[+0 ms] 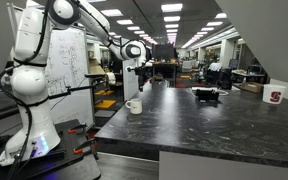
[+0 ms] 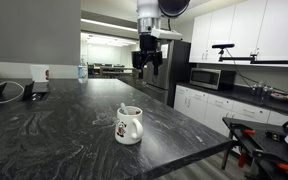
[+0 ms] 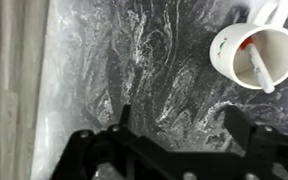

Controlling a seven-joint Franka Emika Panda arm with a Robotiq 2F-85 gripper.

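Wrist view: tool (image 3: 179, 128) has its fingers spread wide & empty, hanging above the dark marbled surface (image 3: 134, 60). White mug (image 3: 252, 55) stands upright on the surface, off to one side of the tool, not touching it. A thin stick (image 3: 261, 72) leans inside the mug.

Exterior views share the mug (image 1: 134, 105) from different sides; wrist looks down.

White arm (image 1: 29, 90) at left, reaching over dark counter (image 1: 214, 125). Gripper (image 1: 134, 86) hangs well above counter, to one side of white mug (image 1: 133, 105), apart. Black object (image 1: 206, 95) and logo cup (image 1: 275, 97) farther along. Whiteboard (image 1: 74, 60) behind arm.
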